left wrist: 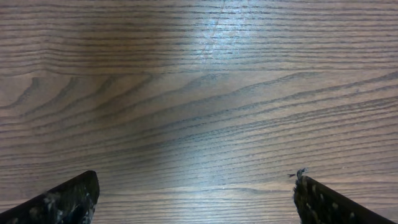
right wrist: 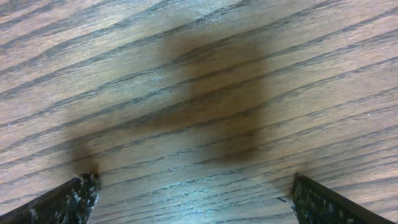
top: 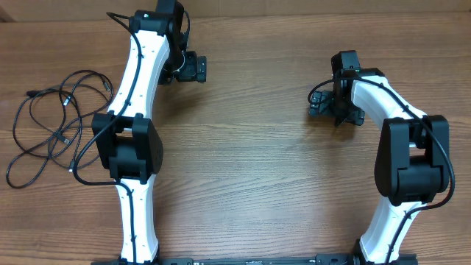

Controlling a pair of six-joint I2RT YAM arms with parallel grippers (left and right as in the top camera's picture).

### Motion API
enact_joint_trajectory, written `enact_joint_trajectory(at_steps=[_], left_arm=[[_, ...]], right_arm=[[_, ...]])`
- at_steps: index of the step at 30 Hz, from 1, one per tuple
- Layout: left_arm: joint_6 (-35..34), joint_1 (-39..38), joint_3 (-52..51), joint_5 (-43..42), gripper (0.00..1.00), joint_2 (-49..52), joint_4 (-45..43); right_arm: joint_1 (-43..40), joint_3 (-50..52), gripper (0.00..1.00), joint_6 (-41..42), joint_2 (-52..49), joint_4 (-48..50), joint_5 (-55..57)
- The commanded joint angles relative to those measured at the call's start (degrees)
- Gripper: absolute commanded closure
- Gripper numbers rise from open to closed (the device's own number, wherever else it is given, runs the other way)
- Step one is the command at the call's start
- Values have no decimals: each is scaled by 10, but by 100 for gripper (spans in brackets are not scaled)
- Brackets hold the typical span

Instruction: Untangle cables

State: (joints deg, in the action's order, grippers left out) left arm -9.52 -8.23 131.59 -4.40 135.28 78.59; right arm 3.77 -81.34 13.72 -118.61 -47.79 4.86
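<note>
A tangle of thin black cables (top: 51, 125) lies in loose loops at the far left of the wooden table (top: 250, 147), left of my left arm. My left gripper (top: 193, 68) is at the back of the table, well to the right of the cables, open and empty; its wrist view shows only bare wood between the spread fingertips (left wrist: 196, 196). My right gripper (top: 321, 103) is at the right, far from the cables, open and empty; its wrist view shows only wood and its own shadow between the fingertips (right wrist: 194, 194). No cable shows in either wrist view.
My left arm's white links (top: 136, 110) run between the cables and the middle of the table. My right arm (top: 401, 147) stands at the right side. A black rail (top: 250, 260) runs along the front edge.
</note>
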Motion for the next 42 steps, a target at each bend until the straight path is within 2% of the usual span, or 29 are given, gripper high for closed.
enact_joint_trajectory(at_steps=[1, 26, 31, 34, 42], left_arm=[[-10, -1, -2, 4, 1, -38, 0], [-10, -17, -2, 4, 0, -336, 2], [30, -17, -2, 16, 0, -380, 1], [89, -25, -3, 16, 0, -384, -1], [102, -40, -97, 14, 0, -397, -127]], right_arm=[[2, 7, 0, 2, -11, -3, 15], [2, 7, 0, 2, -11, -3, 15], [2, 7, 0, 2, -11, -3, 15], [2, 7, 0, 2, -11, -3, 15], [2, 7, 0, 2, -11, -3, 15]])
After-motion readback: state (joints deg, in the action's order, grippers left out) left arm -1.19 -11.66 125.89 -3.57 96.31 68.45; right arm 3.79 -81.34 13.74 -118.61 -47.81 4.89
